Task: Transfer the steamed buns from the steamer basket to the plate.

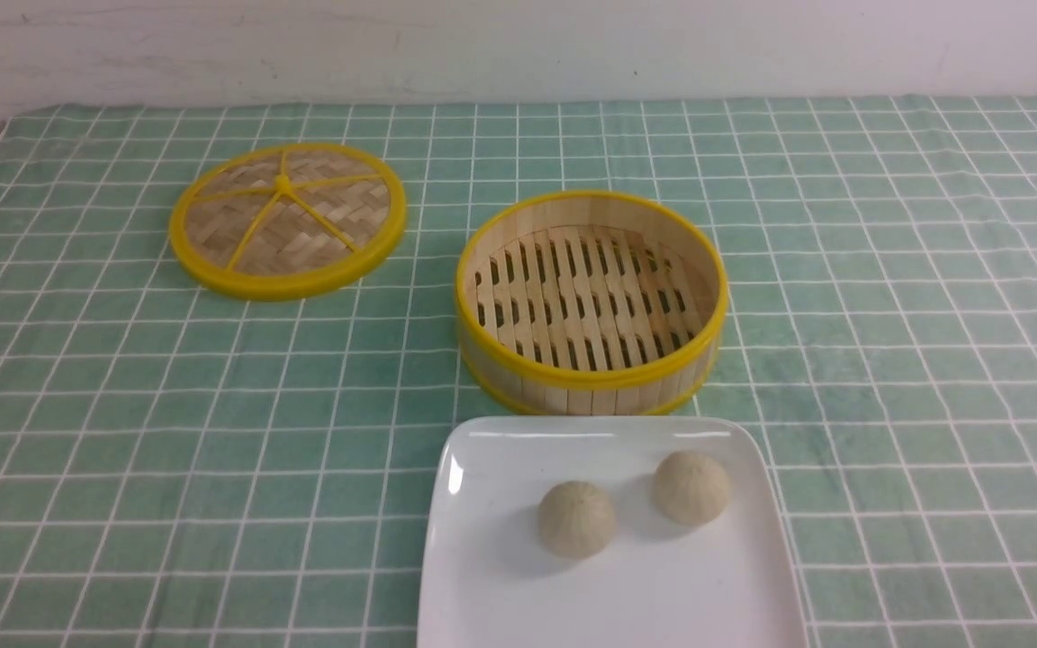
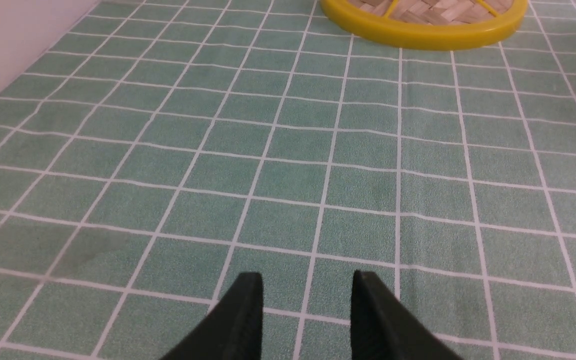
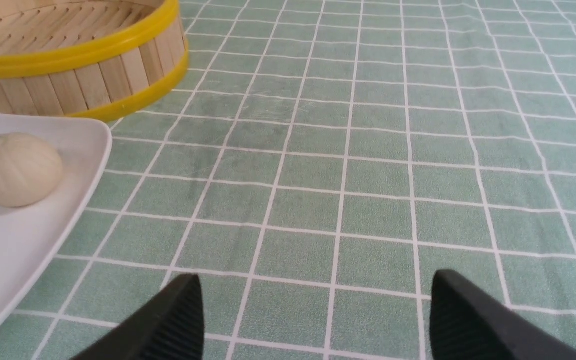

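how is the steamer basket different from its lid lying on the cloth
The steamer basket has an upright slatted wall and a slatted floor; the lid is flat and woven, with yellow spokes. The basket stands just behind the plate; the lid lies apart, to its left. Both are round bamboo with yellow rims.

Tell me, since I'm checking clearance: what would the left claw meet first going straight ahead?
Probably the lid. The left claw, open and empty, points over bare tablecloth toward the lid's yellow rim; depth is unclear.

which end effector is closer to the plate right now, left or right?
Right. The right end effector hangs open over the cloth just beside the plate. The left end effector is over bare cloth near the lid, with no plate in its view.
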You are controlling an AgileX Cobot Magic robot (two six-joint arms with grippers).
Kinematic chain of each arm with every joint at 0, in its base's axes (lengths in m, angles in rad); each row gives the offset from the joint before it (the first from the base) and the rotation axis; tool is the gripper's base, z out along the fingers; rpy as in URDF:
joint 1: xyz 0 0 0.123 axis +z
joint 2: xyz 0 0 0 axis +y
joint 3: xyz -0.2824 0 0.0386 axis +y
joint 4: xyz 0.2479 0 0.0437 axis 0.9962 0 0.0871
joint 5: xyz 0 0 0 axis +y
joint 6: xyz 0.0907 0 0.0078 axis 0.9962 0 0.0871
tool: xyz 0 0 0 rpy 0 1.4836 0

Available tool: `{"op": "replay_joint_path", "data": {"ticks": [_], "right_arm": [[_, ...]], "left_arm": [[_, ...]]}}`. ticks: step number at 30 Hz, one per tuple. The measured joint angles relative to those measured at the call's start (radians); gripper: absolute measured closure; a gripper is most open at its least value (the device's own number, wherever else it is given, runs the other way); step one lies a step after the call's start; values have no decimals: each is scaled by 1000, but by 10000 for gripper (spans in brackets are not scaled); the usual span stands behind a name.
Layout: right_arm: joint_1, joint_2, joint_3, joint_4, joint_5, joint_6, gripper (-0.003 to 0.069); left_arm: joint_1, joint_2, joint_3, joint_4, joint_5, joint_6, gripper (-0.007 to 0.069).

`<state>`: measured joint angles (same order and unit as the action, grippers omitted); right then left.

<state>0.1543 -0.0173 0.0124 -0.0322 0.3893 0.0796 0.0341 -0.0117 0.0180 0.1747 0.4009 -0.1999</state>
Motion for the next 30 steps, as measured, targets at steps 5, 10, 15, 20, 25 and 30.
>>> {"op": "replay_joint_path", "data": {"ticks": [5,10,15,20,25,30], "right_arm": [[0,0,0,-7,0,0,74],[0,0,0,-18,1,0,74],[0,0,0,-29,1,0,74],[0,0,0,-32,1,0,74],[0,0,0,-32,1,0,74],[0,0,0,-33,1,0,74]], "left_arm": [[0,0,0,0,0,0,347],[0,0,0,0,0,0,347],[0,0,0,0,0,0,347],[0,0,0,0,0,0,347],[0,0,0,0,0,0,347],[0,0,0,0,0,0,347]]}}
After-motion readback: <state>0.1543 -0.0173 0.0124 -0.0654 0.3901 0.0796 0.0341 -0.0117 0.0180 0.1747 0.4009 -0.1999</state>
